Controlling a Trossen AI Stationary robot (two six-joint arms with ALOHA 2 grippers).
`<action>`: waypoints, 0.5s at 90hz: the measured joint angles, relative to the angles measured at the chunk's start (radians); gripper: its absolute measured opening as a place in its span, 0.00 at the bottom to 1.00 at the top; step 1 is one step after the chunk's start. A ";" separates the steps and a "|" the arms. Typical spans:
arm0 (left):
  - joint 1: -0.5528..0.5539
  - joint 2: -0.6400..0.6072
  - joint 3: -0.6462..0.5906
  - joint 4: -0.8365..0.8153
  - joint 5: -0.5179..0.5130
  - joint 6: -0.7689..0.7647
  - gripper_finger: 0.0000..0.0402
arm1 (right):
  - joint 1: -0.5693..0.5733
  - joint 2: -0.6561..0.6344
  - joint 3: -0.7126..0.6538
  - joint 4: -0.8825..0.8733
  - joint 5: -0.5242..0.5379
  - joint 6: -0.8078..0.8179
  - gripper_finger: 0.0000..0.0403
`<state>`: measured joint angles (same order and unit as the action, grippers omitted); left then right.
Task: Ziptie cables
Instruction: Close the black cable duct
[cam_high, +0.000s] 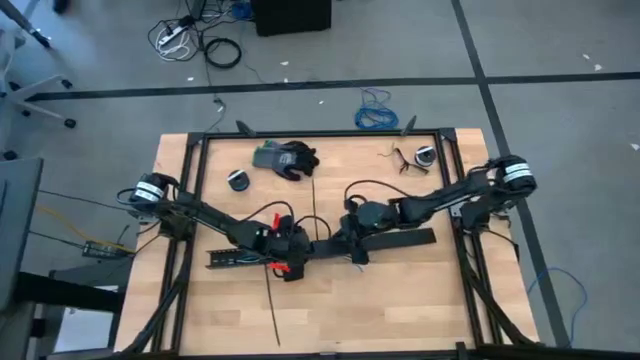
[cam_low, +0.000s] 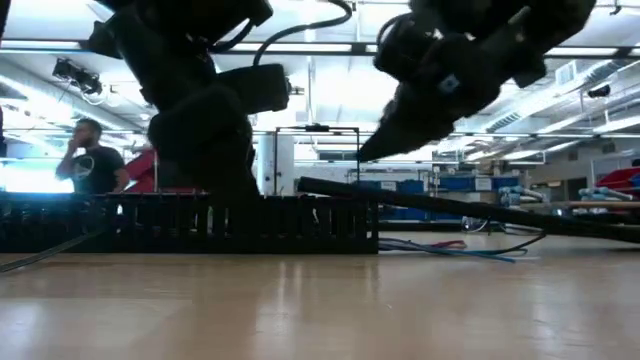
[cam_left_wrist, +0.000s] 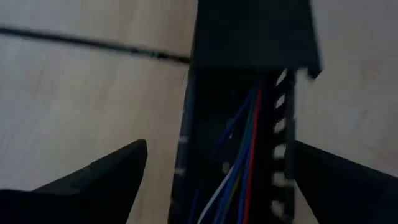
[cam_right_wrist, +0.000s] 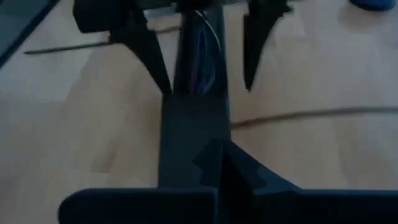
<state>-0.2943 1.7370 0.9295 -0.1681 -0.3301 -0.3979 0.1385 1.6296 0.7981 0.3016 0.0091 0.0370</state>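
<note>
The cables (cam_left_wrist: 239, 162), thin blue, green, white and red wires, lie inside the slotted duct (cam_high: 240, 257) at table centre, about 9 o'clock of the flat black bar (cam_high: 400, 241). They look light and limp, best pinched mid-bundle where the strands run together. The left gripper (cam_left_wrist: 217, 180) hangs wide open astride the duct. The right gripper (cam_high: 352, 236) sits at the bar's near end; it looks closed. One ziptie (cam_high: 272, 305), stiff and slippery, lies toward 6 o'clock. The duct walls hide most of the wires.
</note>
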 joint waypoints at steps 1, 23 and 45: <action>0.000 0.000 0.000 0.006 -0.001 0.000 0.94 | 0.002 0.003 0.004 -0.002 -0.001 -0.004 0.00; 0.000 0.000 0.001 0.069 -0.009 0.016 0.94 | 0.010 0.022 0.037 -0.002 -0.029 -0.004 0.00; 0.000 0.000 0.001 0.074 0.002 0.025 0.94 | 0.009 0.087 0.046 0.038 -0.037 0.023 0.00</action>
<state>-0.2943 1.7367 0.9302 -0.0937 -0.3283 -0.3726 0.1478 1.7166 0.8445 0.3401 -0.0283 0.0605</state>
